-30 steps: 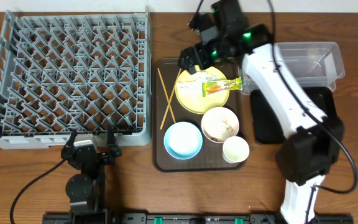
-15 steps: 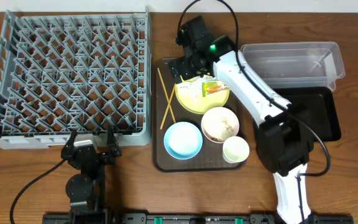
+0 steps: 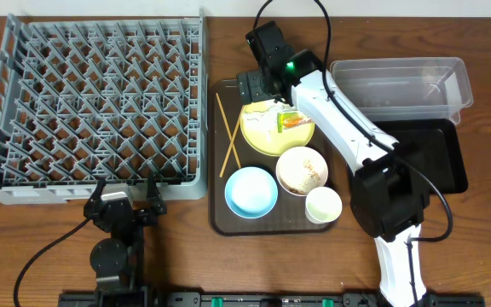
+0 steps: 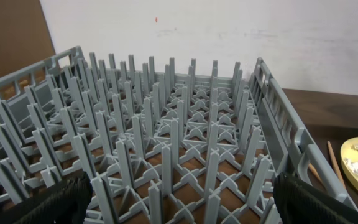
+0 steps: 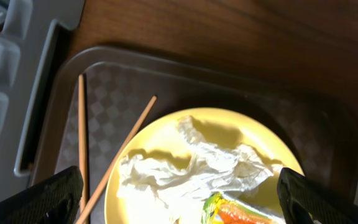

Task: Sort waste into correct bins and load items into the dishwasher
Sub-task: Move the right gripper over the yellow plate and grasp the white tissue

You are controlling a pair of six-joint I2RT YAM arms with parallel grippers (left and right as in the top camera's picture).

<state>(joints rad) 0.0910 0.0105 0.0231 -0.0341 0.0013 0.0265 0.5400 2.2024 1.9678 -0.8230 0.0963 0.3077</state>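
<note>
Brown tray [image 5: 185, 74] fills my wrist view. My right gripper [image 3: 254, 87] hangs wide open over the plate [image 5: 253, 134], with the tissue [image 5: 191, 171] straight below the jaws and the wrapper [image 5: 241, 211] touching it on one side. Closing now could pinch both together and mix the bins, or catch the chopstick [image 5: 120, 155] beside one finger.

White shells over black joints along the right arm [image 3: 348, 119], green light [image 3: 290, 66] near the wrist; all black for the left arm [image 3: 112, 251]; thin black cables [image 3: 45, 250] off both bases.

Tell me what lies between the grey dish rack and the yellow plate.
Two wooden chopsticks, lying on the brown tray; the overhead view shows it.
</note>
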